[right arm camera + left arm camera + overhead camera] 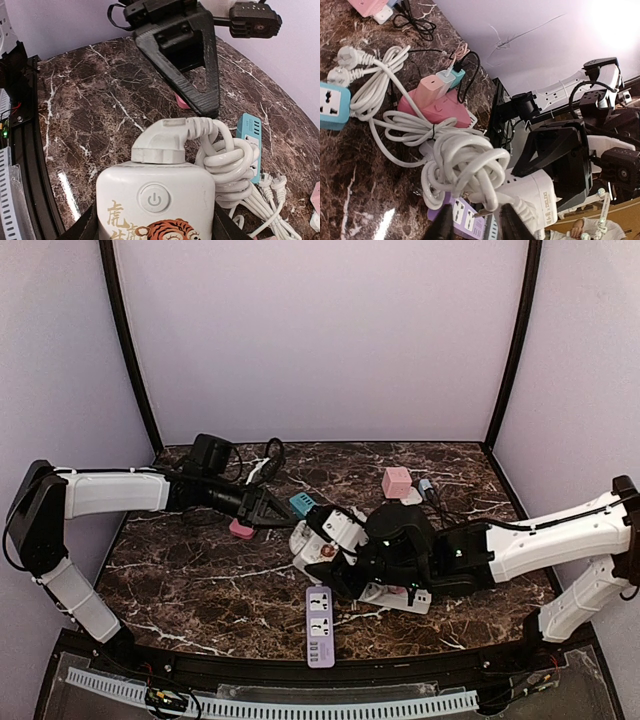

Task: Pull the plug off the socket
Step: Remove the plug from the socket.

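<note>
Right tool [155,227] clamps the socket [155,200] by its sides. The plug [160,142] is seated at its 12 o'clock end, with the cord [225,160] coiled at 3. Left tool [474,226], partly spread and empty, hovers beyond the plug. Best pinch the plug body, not the cord, then pull straight toward 12.

A robotics lab test cell: plain lilac walls [320,340] close in three sides of a marble-patterned bench [200,580], black posts [130,350] rise at the far corners, and two white arms [110,492] (bolted at the near edge) reach over tangled power strips [320,625].
</note>
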